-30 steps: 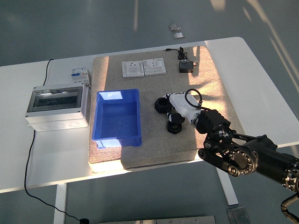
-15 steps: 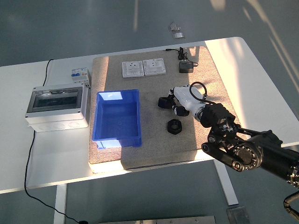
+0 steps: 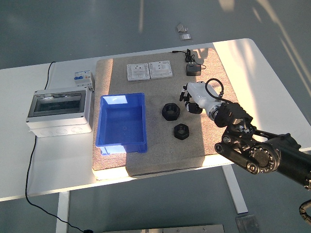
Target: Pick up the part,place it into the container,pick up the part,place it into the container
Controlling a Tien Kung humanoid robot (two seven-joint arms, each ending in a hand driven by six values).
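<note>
Setting: an electrical assembly or test workshop. Evidence: a white tabletop point(image 3: 43, 160) on bare grey floor carries a grey distribution box point(image 3: 59, 112), a circuit breaker point(image 3: 82, 77), two wall sockets point(image 3: 149, 70), a power adapter point(image 3: 194, 70) and a work mat point(image 3: 160, 150).

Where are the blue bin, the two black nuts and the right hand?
blue bin point(image 3: 108, 143), head view, near rim
far nut point(image 3: 171, 111), head view, top face
near nut point(image 3: 181, 131), head view, top face
right hand point(image 3: 193, 99), head view, white back

2 black nuts point(image 3: 171, 111) – 1 blue bin point(image 3: 122, 123) – 2 wall sockets point(image 3: 149, 70)
</note>
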